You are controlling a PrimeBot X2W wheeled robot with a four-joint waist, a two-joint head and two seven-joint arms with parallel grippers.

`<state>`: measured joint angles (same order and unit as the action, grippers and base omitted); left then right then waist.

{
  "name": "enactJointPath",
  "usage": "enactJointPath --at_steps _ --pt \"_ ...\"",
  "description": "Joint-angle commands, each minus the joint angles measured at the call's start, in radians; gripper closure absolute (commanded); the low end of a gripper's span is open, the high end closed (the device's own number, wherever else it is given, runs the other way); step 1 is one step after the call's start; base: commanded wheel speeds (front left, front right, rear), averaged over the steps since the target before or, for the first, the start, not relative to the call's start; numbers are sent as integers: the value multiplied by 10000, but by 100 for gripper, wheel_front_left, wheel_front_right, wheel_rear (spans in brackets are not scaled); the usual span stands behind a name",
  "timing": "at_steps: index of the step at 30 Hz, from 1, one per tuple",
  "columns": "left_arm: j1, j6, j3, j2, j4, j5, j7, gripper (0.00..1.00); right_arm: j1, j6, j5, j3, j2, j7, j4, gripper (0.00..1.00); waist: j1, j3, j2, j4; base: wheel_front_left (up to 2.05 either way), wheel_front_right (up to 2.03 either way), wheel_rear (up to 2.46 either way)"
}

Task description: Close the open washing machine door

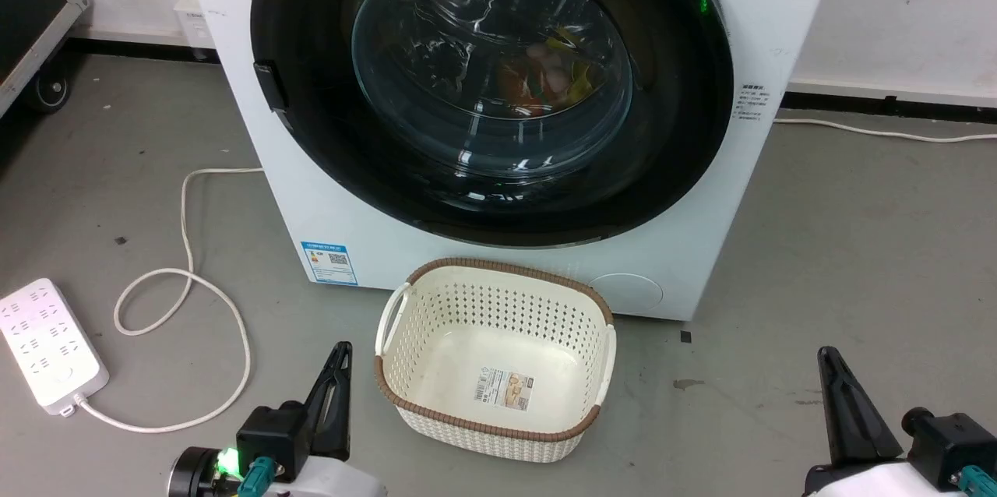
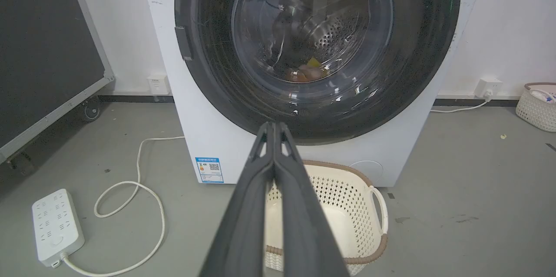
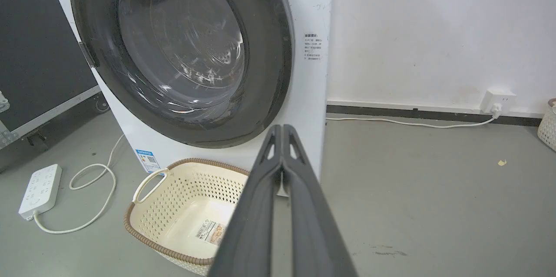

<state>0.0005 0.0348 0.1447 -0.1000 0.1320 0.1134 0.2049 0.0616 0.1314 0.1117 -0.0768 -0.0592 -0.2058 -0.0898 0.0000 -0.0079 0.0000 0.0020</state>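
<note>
Tapered dark left tool [image 2: 273, 128], glossy round washing machine door [image 2: 315, 38]

Basket [image 1: 498, 441] sits just below the washing machine door [image 1: 492, 76]; floor [image 1: 826, 271] either side lies open

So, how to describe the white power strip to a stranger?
Find the big white washing machine. On the grey floor left of it in the head view, a looping white cable ends at the power strip. Unlike the perforated cream basket nearby, it is a flat slab with socket rows.
</note>
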Motion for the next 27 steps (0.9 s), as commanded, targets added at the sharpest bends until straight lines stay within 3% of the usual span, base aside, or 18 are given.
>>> enactJointPath --at_steps 1,27 --pt "-1 -29 -74 57 -82 -100 -68 100 -130 -2 -100 38 20 66 88 100 0 2 0 0 0 0 0" --pt "-2 -112 -428 171 -402 -367 -579 100 -255 -3 -363 226 38 580 297 100 0 22 0 -5 0 0 0"
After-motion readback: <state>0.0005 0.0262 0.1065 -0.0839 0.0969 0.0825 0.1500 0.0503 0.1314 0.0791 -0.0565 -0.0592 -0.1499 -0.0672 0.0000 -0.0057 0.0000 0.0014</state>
